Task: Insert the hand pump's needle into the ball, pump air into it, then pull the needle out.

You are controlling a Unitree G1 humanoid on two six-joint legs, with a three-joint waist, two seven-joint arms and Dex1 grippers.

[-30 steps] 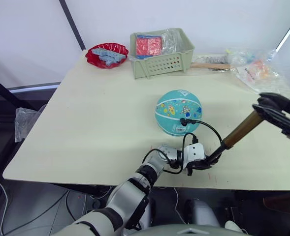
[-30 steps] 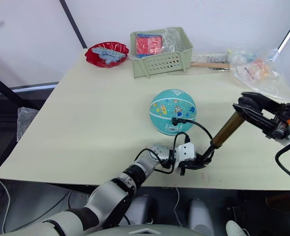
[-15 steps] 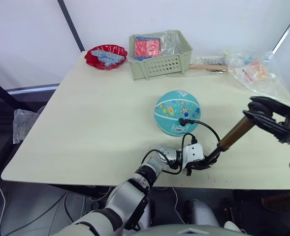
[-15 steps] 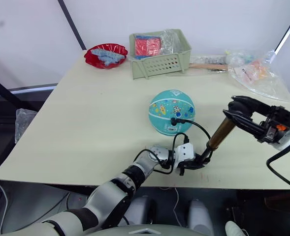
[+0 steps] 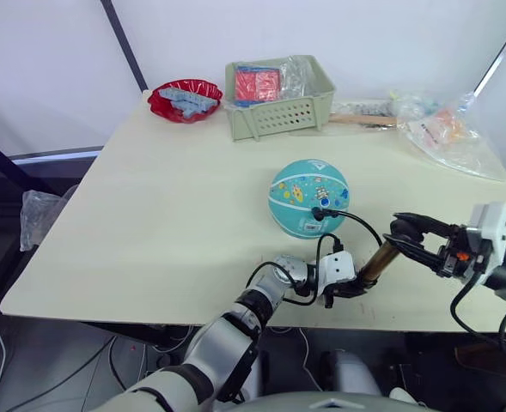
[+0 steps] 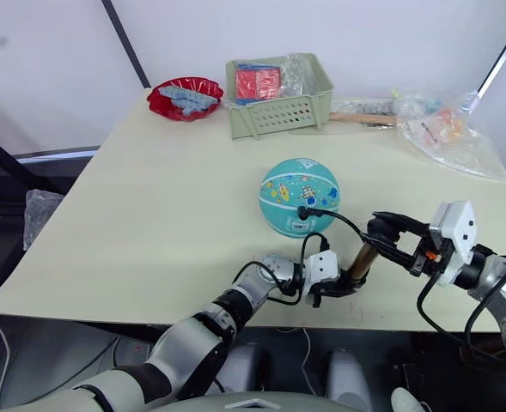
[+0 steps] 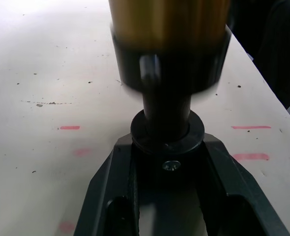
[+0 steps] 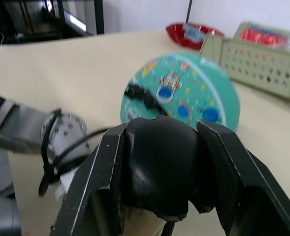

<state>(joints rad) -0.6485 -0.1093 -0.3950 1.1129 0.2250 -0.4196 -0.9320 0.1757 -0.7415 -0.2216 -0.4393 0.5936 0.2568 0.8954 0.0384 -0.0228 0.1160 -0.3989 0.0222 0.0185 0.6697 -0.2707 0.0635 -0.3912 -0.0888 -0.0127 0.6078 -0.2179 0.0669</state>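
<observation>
1. Left pincer (image 5: 345,287) clenched on the hand pump's (image 5: 374,266) base, pressed to the counter (image 5: 175,206).
2. Right pincer (image 5: 403,230) grasps the handle.
3. Ball (image 5: 310,196) just beyond the left pincer — hose plugged in.
4. Basket (image 5: 280,96), red bowl (image 5: 184,99) well beyond — nothing obstructs.

Green basket (image 5: 280,112), red bowl (image 5: 183,99)

Hand pump (image 5: 380,260): glossy gold-bronze metal barrel, matt black ends. Ball (image 5: 309,196): smooth printed rubber.
</observation>
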